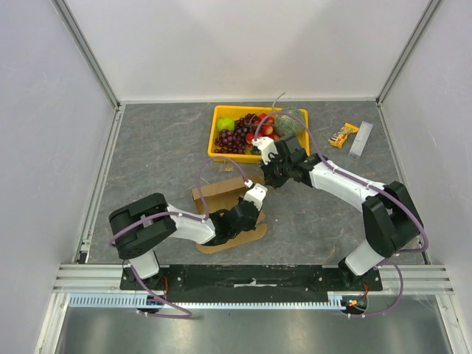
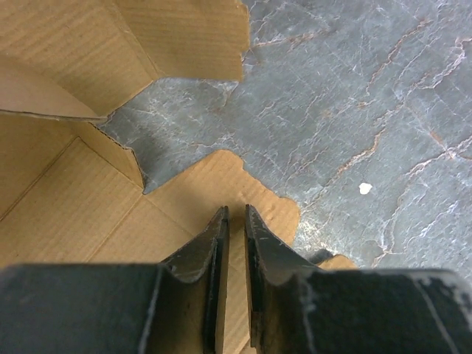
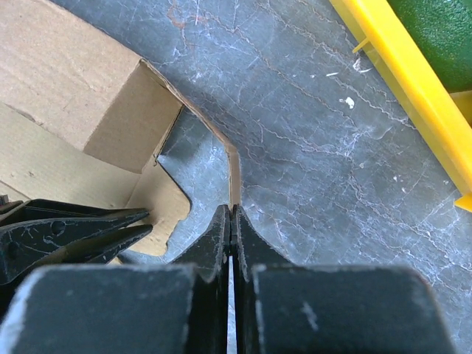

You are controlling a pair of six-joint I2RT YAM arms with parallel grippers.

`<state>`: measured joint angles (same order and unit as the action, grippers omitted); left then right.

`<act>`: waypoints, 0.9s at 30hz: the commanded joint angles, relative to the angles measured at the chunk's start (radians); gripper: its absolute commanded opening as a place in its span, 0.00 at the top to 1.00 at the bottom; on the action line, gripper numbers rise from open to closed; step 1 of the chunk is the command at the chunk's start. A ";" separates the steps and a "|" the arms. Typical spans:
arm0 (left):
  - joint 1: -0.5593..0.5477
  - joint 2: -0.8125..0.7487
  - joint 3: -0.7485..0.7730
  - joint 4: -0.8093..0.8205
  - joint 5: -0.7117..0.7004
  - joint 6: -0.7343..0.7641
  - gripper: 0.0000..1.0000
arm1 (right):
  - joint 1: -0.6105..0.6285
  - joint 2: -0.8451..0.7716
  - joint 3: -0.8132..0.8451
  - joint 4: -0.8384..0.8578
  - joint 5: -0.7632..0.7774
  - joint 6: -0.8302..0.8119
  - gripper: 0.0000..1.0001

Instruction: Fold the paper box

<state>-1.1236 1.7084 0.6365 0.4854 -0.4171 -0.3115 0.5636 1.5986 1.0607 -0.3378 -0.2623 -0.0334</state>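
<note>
The paper box point(image 1: 217, 193) is a brown cardboard sheet, partly raised, lying between the two arms. My right gripper point(image 1: 263, 182) is shut on the thin upright edge of one box flap point(image 3: 234, 173), which runs straight into its tips point(image 3: 233, 210). In the right wrist view the box's raised wall point(image 3: 66, 74) stands at the upper left. My left gripper point(image 1: 246, 214) hovers low over a flat rounded flap point(image 2: 251, 184). Its fingers point(image 2: 236, 214) stand a narrow gap apart, and only the flat cardboard point(image 2: 74, 214) below shows through the gap. Its black fingers point(image 3: 74, 228) also appear beside the right gripper.
A yellow fruit tray point(image 1: 214, 122) with grapes, an apple and a melon point(image 1: 290, 120) stands just behind the right gripper; its rim point(image 3: 398, 51) is close on the right. A snack packet point(image 1: 343, 135) and a white bar point(image 1: 361, 139) lie at the back right.
</note>
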 commanded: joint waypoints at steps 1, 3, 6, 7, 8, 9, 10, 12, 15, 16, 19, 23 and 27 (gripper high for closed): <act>-0.004 0.014 0.029 0.016 -0.061 -0.034 0.80 | -0.002 -0.037 -0.015 0.000 -0.035 0.015 1.00; -0.004 0.023 0.031 0.016 -0.061 -0.034 0.81 | -0.001 -0.045 -0.021 -0.001 -0.055 0.023 1.00; -0.002 0.034 0.034 0.015 -0.055 -0.035 0.82 | -0.001 -0.060 -0.033 0.000 -0.083 0.032 1.00; -0.002 0.037 0.035 0.018 -0.054 -0.037 0.82 | -0.001 -0.066 -0.037 -0.001 -0.092 0.032 1.00; -0.002 0.039 0.034 0.019 -0.052 -0.037 0.82 | -0.001 -0.071 -0.042 -0.001 -0.104 0.064 1.00; -0.002 0.039 0.034 0.021 -0.052 -0.038 0.83 | -0.001 -0.074 -0.047 0.000 -0.109 0.070 1.00; -0.002 0.040 0.032 0.022 -0.052 -0.041 0.83 | -0.001 -0.078 -0.054 -0.003 -0.117 0.076 1.00; -0.002 0.040 0.031 0.025 -0.049 -0.041 0.83 | 0.002 -0.088 -0.064 -0.001 -0.132 0.089 1.00; -0.004 0.043 0.031 0.030 -0.046 -0.041 0.84 | 0.002 -0.098 -0.077 0.002 -0.144 0.107 1.00; -0.002 0.043 0.034 0.030 -0.046 -0.041 0.85 | 0.004 -0.098 -0.079 0.000 -0.152 0.112 1.00; -0.002 0.045 0.034 0.035 -0.045 -0.041 0.86 | 0.019 -0.104 -0.088 0.002 -0.155 0.122 1.00; -0.002 0.036 0.034 0.032 -0.043 -0.038 0.86 | 0.050 -0.114 -0.108 0.003 -0.134 0.127 1.00; -0.004 -0.010 0.023 0.027 -0.028 -0.031 0.87 | 0.084 -0.124 -0.131 0.016 -0.048 0.132 1.00</act>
<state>-1.1236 1.7329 0.6495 0.5022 -0.4431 -0.3210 0.5999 1.5097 0.9585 -0.3248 -0.3607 0.0799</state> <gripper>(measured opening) 0.137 0.010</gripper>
